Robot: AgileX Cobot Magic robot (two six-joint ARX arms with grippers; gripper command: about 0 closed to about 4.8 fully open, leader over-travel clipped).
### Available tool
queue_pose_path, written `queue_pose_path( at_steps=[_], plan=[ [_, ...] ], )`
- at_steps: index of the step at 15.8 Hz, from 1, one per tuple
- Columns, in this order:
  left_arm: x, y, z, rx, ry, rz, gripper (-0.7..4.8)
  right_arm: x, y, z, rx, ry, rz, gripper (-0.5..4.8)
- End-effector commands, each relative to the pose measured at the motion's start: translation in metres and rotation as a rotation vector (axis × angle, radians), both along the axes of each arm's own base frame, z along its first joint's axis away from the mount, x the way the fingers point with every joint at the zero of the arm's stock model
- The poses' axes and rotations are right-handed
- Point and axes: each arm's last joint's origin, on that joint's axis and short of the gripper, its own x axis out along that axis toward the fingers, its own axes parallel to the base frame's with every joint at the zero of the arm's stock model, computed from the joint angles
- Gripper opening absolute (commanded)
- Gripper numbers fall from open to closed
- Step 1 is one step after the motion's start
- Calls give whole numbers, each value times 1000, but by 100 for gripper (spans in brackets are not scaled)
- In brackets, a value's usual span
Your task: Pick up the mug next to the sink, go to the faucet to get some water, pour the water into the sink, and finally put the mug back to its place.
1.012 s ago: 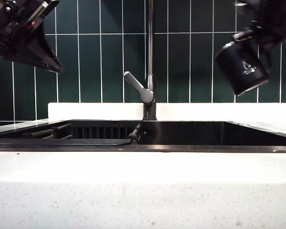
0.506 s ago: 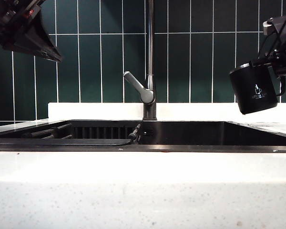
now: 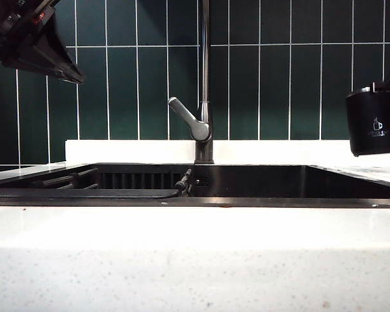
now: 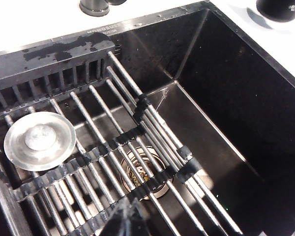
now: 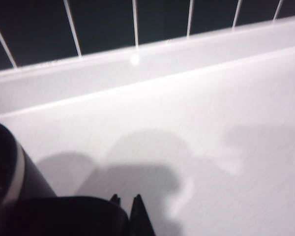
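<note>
The sink (image 4: 265, 128) is sitting as a black basin in the white countertop (image 3: 195, 260), and it is holding a rack of metal bars (image 4: 132, 147) laid across it near the rim. A round metal stopper (image 4: 39, 140) is resting on those bars toward one end, and the drain (image 4: 140, 172) is showing beneath the bars near the middle. Droplets are clinging to the inner walls; no stream is running from the faucet (image 3: 205, 78), whose grey lever (image 3: 188, 120) is angling out to the side. The mug (image 3: 377, 127) is hanging upright at the right edge of the exterior view, above the countertop beside the sink and not touching it; what is inside it cannot be told. The right gripper (image 5: 130, 209) is working at that same spot: in the right wrist view the mug's dark body and silver rim are lying right against the fingers, which are drawn nearly together, clamped on the mug, though the exact contact point is hidden. The left gripper (image 3: 68, 75) is hovering high at the upper left of the exterior view, well apart from the mug, its dark fingers pressed together with nothing between them. The left wrist view is looking at a slant into the sink.
</note>
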Motion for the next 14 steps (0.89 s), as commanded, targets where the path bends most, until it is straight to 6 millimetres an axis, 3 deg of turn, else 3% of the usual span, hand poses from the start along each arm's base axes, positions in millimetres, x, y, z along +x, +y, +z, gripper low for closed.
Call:
queue_pose_path(
  at_steps=[1,3,4,14],
  plan=[
    [-1,0,2,-3,-11,-2,-6,1,3,4,52,-40,70,-1],
    [-1,0,2,-3,-11,-2,-6,2,3,3,57,-37,87,0],
    [-1,0,2,-3,-8,-3,-6,2,3,1,58,-26,86,33],
    [-1,-1,1,4,-18,-40,-6,-5,6,-27,119,247,126,54]
  ],
)
